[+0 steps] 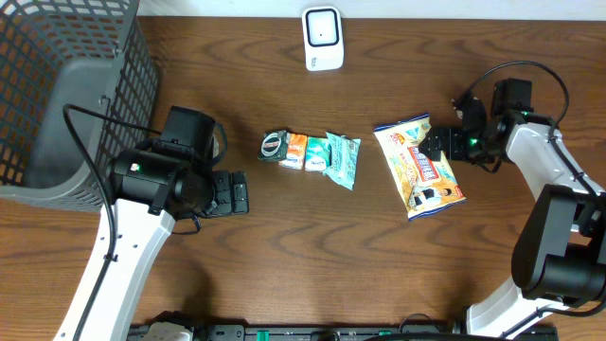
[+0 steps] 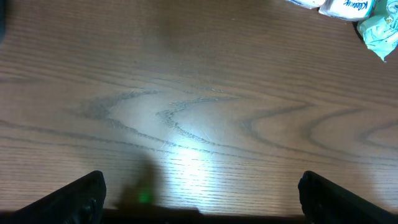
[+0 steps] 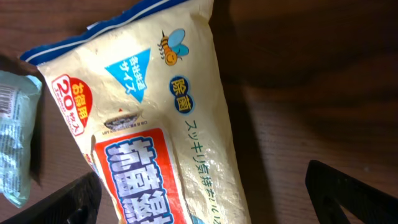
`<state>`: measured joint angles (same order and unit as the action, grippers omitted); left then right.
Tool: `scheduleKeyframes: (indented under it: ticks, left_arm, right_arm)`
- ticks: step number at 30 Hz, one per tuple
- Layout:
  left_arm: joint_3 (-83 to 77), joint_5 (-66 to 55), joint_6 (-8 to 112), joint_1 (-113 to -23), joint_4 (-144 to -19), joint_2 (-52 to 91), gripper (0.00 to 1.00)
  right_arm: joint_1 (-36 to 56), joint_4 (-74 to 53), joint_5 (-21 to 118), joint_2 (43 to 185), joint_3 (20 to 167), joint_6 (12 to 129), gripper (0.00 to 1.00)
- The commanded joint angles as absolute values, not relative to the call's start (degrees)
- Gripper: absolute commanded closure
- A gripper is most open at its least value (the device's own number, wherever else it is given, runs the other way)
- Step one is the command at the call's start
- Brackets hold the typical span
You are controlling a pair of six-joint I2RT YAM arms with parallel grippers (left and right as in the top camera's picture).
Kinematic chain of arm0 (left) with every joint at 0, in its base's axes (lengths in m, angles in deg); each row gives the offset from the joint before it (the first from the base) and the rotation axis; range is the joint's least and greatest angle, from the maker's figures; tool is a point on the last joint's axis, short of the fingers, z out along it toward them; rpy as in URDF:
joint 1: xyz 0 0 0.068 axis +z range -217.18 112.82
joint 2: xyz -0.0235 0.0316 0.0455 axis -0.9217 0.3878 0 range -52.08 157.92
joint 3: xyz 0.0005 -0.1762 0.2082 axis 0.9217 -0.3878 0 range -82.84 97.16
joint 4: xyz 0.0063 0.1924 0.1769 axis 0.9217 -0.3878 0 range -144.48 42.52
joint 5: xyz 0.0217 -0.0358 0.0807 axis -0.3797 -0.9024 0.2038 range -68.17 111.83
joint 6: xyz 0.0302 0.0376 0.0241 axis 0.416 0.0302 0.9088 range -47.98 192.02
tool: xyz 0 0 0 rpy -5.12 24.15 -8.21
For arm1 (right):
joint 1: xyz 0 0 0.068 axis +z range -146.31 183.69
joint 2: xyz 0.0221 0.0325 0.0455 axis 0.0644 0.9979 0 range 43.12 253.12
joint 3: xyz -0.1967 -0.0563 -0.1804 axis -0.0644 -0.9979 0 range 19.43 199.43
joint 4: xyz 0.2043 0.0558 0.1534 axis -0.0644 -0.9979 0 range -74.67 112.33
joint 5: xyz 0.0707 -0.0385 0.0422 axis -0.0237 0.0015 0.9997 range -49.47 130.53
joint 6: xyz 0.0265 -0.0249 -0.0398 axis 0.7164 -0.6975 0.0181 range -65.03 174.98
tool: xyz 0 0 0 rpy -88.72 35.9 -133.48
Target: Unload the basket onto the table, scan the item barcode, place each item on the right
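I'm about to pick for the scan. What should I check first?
1. Right gripper open and holding nothing: ok.
2. Left gripper open, over bare table: ok.
3. Large bag lying flat, right beside the right gripper: ok.
4. Barcode on the large bag in view: not ok, only the printed front shows.
5. Scanner upright at the far edge, nothing in front of it: ok.
6. Small packets clear of the large bag: ok.

Table (image 1: 312, 246): bag (image 1: 418, 166), packets (image 1: 317, 152), scanner (image 1: 322, 38), basket (image 1: 76, 95)
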<state>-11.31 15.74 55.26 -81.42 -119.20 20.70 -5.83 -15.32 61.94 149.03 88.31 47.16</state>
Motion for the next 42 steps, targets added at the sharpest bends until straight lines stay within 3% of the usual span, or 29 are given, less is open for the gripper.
scheduleKeyframes:
  ticks: [1, 4, 20, 24, 29, 33, 42]
  left_arm:
    - [-11.53, 15.24, 54.76, -81.22, -119.38, 20.89, 0.02]
    - [-11.53, 15.24, 54.78, -81.22, -119.36, 20.89, 0.02]
    - [-11.53, 15.24, 54.76, -81.22, -119.38, 20.89, 0.02]
    - [-11.53, 15.24, 54.78, -81.22, -119.36, 20.89, 0.02]
    - [-11.53, 15.24, 54.76, -81.22, -119.36, 20.89, 0.02]
    - [-11.53, 15.24, 54.78, -81.22, -119.38, 20.89, 0.02]
    - [-11.53, 15.24, 54.76, -81.22, -119.36, 20.89, 0.02]
  right_arm:
    - [-5.74, -14.93, 63.23, 149.31, 87.76, 47.1, 0.01]
    - [-5.65, -15.32, 64.11, 149.31, 87.22, 48.28, 0.05]
    - [-0.28, -23.89, 82.2, 148.7, 85.05, 49.22, 0.04]
    - [-0.38, -23.67, 78.58, 147.52, 86.37, 51.95, 0.01]
    - [-1.63, -21.53, 64.32, 147.3, 87.35, 61.06, 0.02]
    - [-1.37, -20.09, 63.12, 147.39, 87.15, 65.43, 0.1]
    - [2.39, -14.84, 63.12, 147.39, 83.76, 71.75, 0.12]
